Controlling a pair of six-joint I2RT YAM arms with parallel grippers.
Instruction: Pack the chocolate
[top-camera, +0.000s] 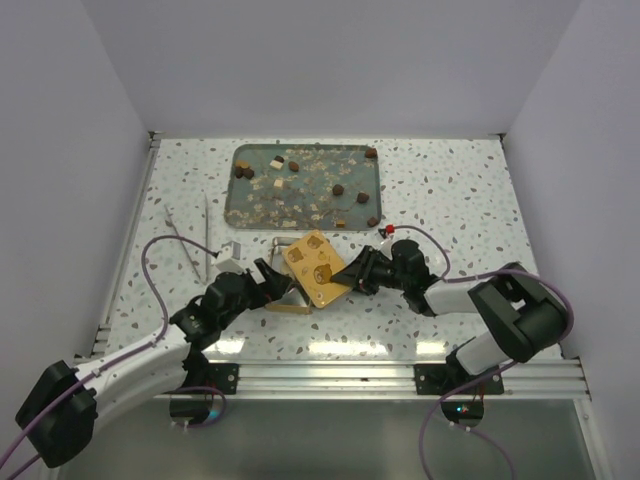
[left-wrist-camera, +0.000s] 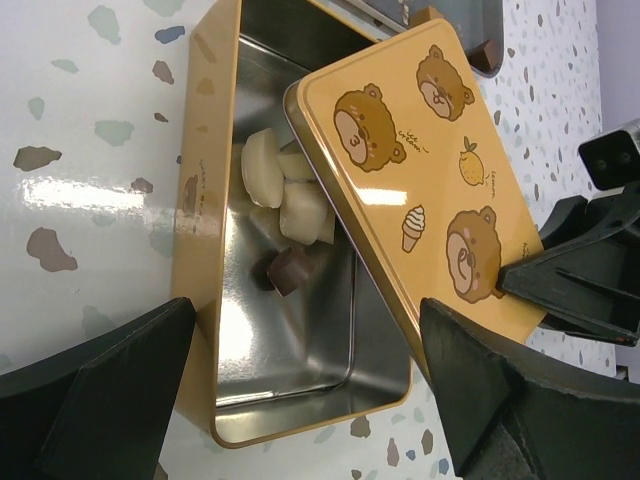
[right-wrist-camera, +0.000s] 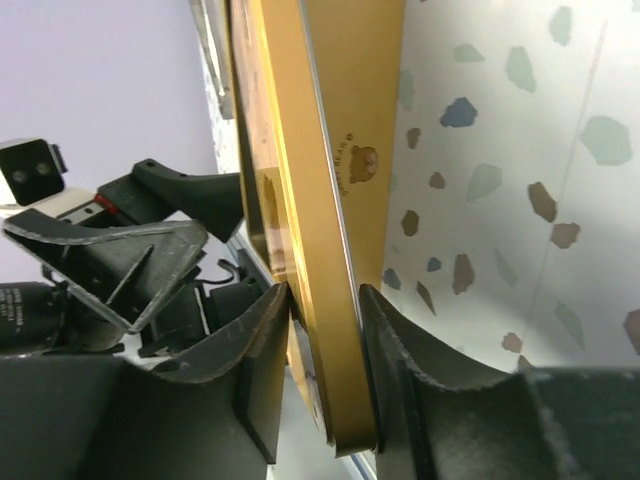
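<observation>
The gold tin lies open on the table with cream-white chocolate and one dark piece inside. Its bear-printed lid rests tilted across the tin's right side. My left gripper is open, with one finger on each side of the tin's near end and touching neither. My right gripper is opening around the lid's edge, a finger on each side. From above, the lid sits between the left gripper and the right gripper. More chocolate lies on the back tray.
A grey tray at the back holds scattered dark and cream pieces on a pale printed pattern. Two thin sticks lie left of the tin. Walls close in the table on both sides.
</observation>
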